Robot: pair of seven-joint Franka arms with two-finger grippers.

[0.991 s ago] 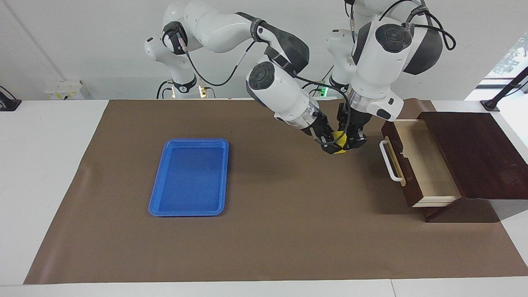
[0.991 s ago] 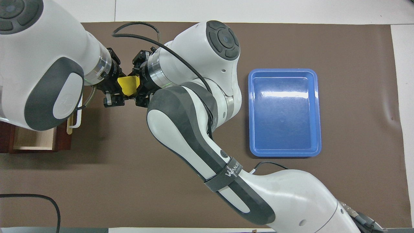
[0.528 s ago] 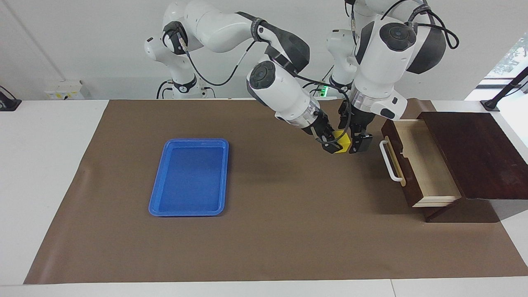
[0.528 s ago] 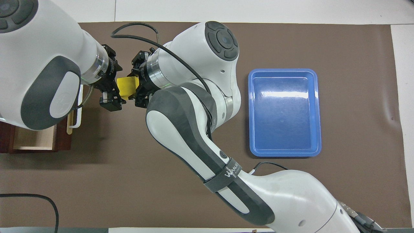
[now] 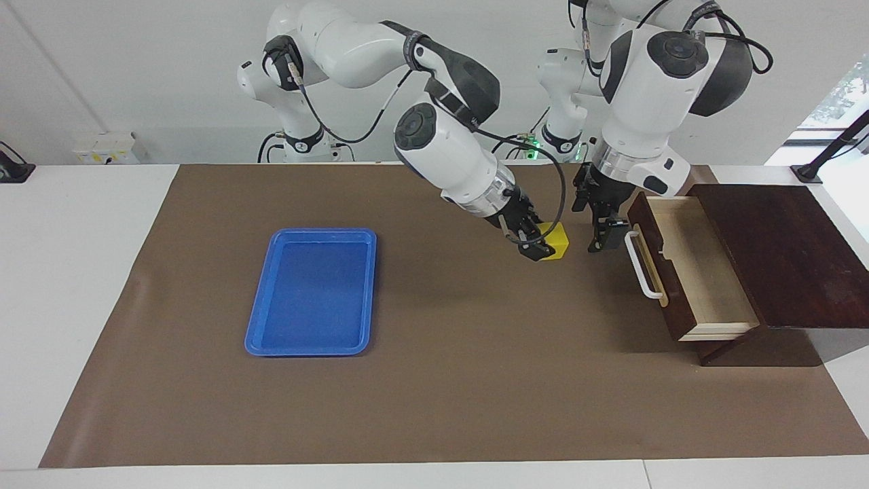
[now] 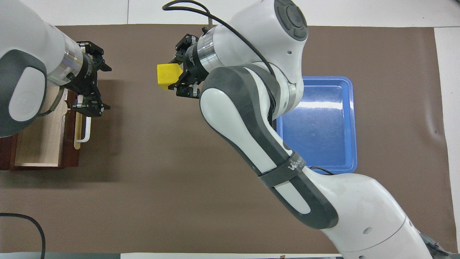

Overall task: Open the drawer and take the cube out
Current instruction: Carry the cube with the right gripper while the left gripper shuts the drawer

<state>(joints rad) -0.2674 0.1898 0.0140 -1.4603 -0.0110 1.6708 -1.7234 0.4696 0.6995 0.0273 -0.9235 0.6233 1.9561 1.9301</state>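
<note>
Above the brown mat between the blue tray (image 5: 311,292) and the open drawer (image 5: 686,265), the yellow cube (image 5: 557,240) is clamped by the right gripper (image 5: 540,246). Just beside the drawer's white handle (image 5: 641,266), the left gripper (image 5: 606,231) is held with fingers spread, empty.

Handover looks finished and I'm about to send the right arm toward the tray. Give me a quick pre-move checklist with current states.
1. Right gripper shut on the cube: ok, the cube sits at its fingertips, up in the air over the brown mat.
2. Left gripper released: ok, open and apart from the cube, up beside the drawer's front.
3. Cube out of the drawer: ok, the drawer stands pulled out and its visible pale interior is bare.
4. Blue tray ready: ok, nothing lies in it.
5. Path over the mat from the cube to the tray: ok, nothing stands between them.
6. Grip firmness: cannot tell.
</note>
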